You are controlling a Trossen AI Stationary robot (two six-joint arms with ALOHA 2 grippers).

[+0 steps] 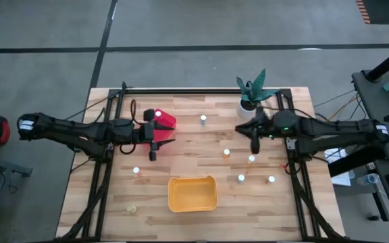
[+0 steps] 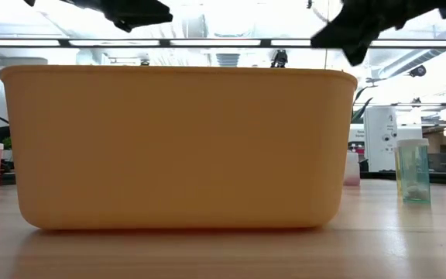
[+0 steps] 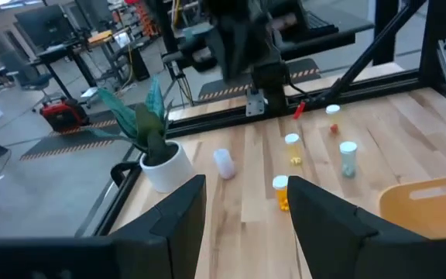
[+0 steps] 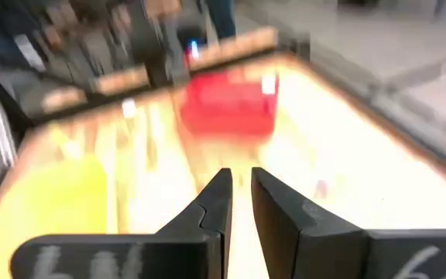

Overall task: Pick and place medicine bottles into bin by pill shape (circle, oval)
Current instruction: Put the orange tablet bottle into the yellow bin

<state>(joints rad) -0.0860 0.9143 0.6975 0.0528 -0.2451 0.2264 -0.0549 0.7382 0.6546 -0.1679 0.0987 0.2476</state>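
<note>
Eight tiny medicine bottles [image 1: 226,153] visible from above, all upright with round white caps, bodies pale or amber; scattered mostly over the right half of the wooden surface [image 1: 201,209], one near the left edge. Two bins: red bin [image 1: 165,121] toward the far left, yellow-orange bin [image 1: 192,193] at the near edge, long axis running left to right. Left gripper [image 1: 152,154] beside the red bin, fingers released, empty. Right gripper [image 1: 254,147] mid-surface, fingers clenched, empty.

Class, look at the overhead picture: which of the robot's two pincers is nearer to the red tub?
Left. The left pincer sits right beside the red tub, partly over it in the overhead view. The right pincer is across the table, near the plant.
</note>
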